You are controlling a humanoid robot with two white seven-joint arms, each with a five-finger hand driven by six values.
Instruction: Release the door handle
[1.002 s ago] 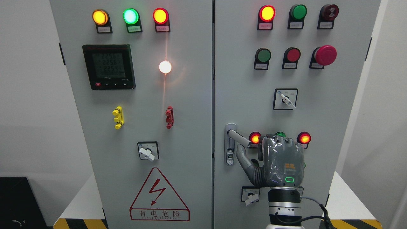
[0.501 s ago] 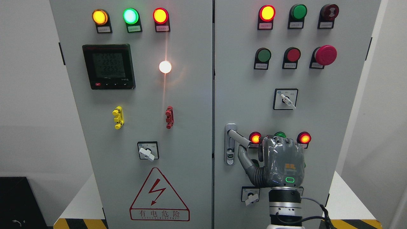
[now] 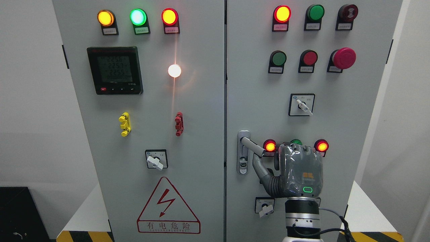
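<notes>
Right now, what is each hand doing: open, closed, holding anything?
Right hand: back of the hand faces the camera at the door handle; grip cannot be told.
Left hand: not in view.

The cabinet doors [image 3: 201,101] are pale grey, carrying amber [image 3: 105,18], green [image 3: 138,16] and red lamps [image 3: 169,16]. A red-bordered lightning triangle [image 3: 168,205] sits low on the left door. The base [image 3: 85,236] shows yellow-and-black stripes, and the hand [image 3: 299,173] is dark grey.
</notes>
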